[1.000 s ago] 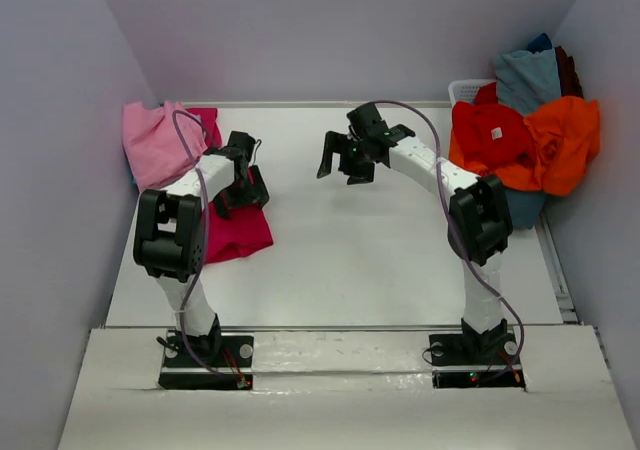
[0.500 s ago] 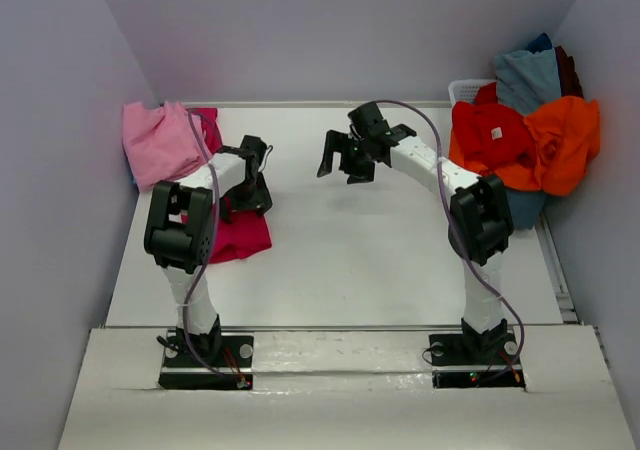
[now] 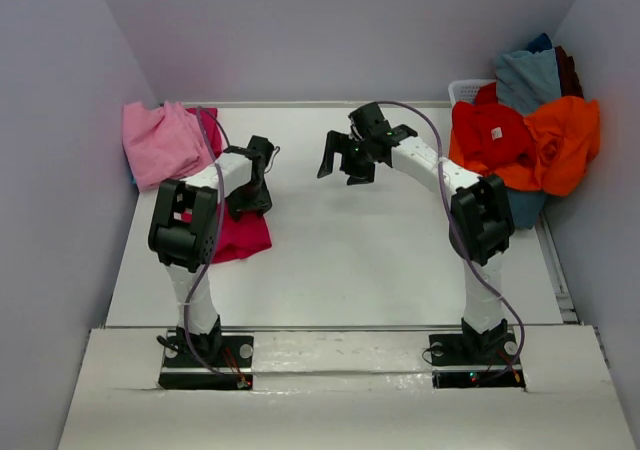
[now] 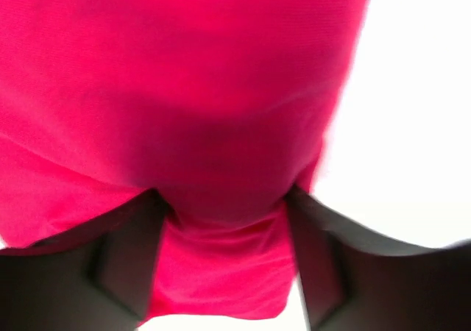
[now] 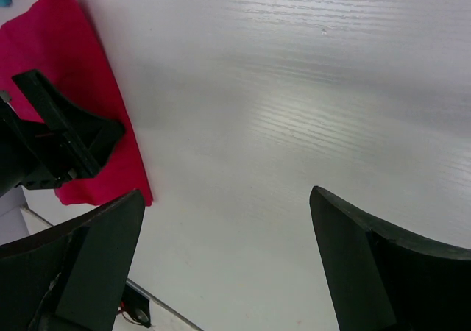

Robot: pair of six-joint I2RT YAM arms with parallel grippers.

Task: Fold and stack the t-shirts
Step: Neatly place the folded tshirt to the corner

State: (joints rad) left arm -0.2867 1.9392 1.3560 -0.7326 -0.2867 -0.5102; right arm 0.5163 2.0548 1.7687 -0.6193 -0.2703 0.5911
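A folded crimson-magenta t-shirt lies at the left of the table, with a light pink t-shirt behind it. My left gripper is down on the crimson shirt's far right part. In the left wrist view the crimson cloth fills the left and middle of the frame, and a fold of it sits between the spread fingers of the left gripper. My right gripper hovers open over bare table at the centre back, with nothing between the fingers of the right gripper. It sees the crimson shirt off to its left.
At the back right a white basket holds a heap of t-shirts: red, orange, grey-blue. Walls close in on the left, back and right. The heap overhangs the table's right edge.
My left arm has swung slightly right and further onto the crimson shirt, and its fingers have narrowed around the cloth. The right arm has not moved.
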